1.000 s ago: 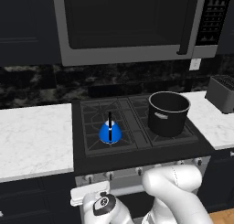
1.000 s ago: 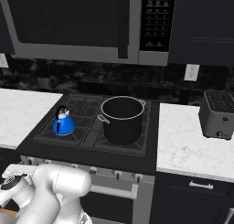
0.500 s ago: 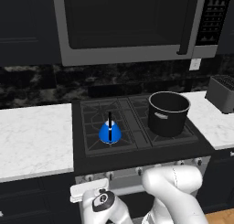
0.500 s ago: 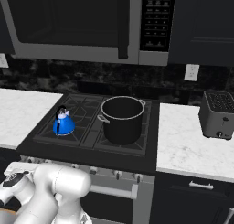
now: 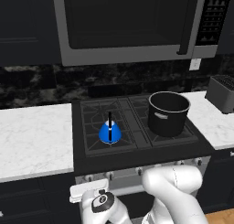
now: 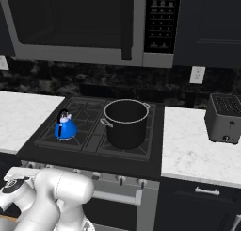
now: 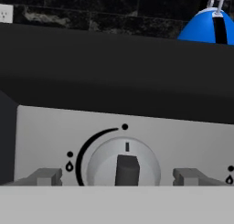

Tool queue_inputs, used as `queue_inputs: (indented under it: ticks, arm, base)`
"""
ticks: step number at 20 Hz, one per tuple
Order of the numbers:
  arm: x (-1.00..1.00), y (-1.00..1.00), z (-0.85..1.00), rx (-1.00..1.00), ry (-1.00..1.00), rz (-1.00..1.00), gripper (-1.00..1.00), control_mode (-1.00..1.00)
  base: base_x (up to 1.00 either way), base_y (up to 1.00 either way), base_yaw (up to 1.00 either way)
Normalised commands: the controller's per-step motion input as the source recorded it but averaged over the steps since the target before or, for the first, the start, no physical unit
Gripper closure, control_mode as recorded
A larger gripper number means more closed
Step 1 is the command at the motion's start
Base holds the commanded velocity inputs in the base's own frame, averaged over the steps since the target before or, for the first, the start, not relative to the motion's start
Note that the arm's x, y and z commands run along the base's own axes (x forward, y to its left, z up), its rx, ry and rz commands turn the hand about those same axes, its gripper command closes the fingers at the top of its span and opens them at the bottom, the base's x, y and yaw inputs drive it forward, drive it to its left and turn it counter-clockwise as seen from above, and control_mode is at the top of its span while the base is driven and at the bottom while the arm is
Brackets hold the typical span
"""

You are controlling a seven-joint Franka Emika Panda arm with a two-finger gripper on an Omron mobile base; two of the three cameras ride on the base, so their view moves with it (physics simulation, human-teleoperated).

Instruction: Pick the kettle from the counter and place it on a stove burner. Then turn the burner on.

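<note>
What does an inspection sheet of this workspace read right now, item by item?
Surface: white counter on both sides of the black cooktop.
Job's things: blue kettle upright on the front-left stove burner.
Clutter: black pot on the right burners; toaster on the right counter.
Grippers: gripper open, fingers either side of a stove knob, not touching.
Cables: nothing seen.
Surroundings: microwave above, wall outlet.

The kettle is cut by the hand view's top edge and hidden below by the stove's front.
</note>
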Motion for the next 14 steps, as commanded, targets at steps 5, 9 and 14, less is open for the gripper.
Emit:
queue_inputs:
  ticks: [5, 9, 14]
  arm:
    - [0.0, 0.0, 0.01, 0.0, 0.0, 0.0, 1.0, -1.0]
    - [0.0, 0.0, 0.04, 0.0, 0.0, 0.0, 1.0, -1.0]
    - [0.0, 0.0, 0.01, -0.01, 0.0, 0.0, 1.0, -1.0]
  base:
    - [0.0, 0.0, 0.0]
    - [0.0, 0.0, 0.0]
    - [0.0, 0.0, 0.0]
